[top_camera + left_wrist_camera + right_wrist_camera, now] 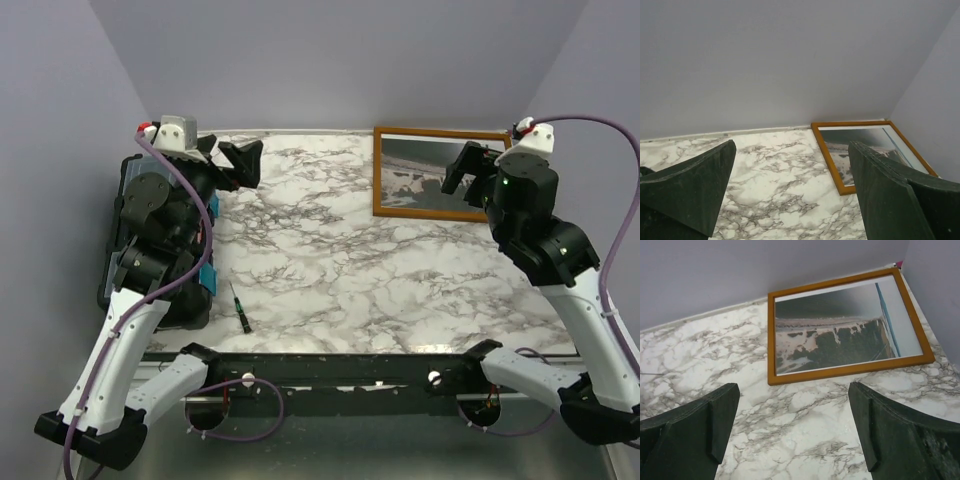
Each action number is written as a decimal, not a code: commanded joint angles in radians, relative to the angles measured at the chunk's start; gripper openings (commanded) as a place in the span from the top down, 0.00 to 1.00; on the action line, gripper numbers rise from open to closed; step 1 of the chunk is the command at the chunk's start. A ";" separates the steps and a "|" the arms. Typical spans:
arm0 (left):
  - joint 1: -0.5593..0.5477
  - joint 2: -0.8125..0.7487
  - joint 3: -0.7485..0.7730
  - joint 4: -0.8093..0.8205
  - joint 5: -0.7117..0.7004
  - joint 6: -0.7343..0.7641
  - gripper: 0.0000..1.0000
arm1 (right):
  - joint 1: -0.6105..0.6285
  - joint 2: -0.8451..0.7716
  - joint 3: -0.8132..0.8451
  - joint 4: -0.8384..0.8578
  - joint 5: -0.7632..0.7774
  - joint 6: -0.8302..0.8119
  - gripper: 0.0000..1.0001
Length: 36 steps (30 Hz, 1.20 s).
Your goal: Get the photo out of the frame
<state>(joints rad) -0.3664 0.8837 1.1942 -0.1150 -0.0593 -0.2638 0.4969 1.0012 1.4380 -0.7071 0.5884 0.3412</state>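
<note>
The orange-brown wooden frame (pixel 380 170) lies flat on the marble table at the far right, against the back wall. The photo (pixel 415 175), a grey-white landscape with dark trees, sits inside it. Both show in the right wrist view, frame (pixel 771 340) and photo (pixel 835 337), and in the left wrist view, frame (pixel 827 155) and photo (pixel 855 150). My right gripper (pixel 462 178) is open and empty, raised over the frame's right part. My left gripper (pixel 232 160) is open and empty at the far left, well apart from the frame.
A black toolbox (pixel 120 230) with blue latches lies at the left edge, under the left arm. A small black screwdriver (pixel 240 308) lies on the marble table (pixel 330 270) near the front left. Walls close the back and both sides.
</note>
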 commanded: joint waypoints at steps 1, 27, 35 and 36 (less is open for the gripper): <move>0.005 0.043 0.066 -0.054 0.130 0.032 0.02 | -0.005 0.083 -0.042 -0.004 -0.008 0.019 0.00; -0.173 -0.025 -0.157 0.065 0.129 0.196 0.01 | -0.136 0.975 0.194 0.390 -0.382 0.082 0.16; -0.168 -0.012 -0.148 0.062 0.161 0.179 0.01 | -0.090 1.152 0.349 0.300 -0.254 0.070 0.29; -0.166 -0.013 -0.149 0.061 0.162 0.179 0.01 | -0.078 1.159 0.348 0.306 -0.238 0.059 0.30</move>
<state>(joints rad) -0.5369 0.8684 1.0428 -0.0757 0.0875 -0.0895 0.3786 2.1101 1.7466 -0.3630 0.2630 0.4271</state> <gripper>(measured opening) 0.984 0.726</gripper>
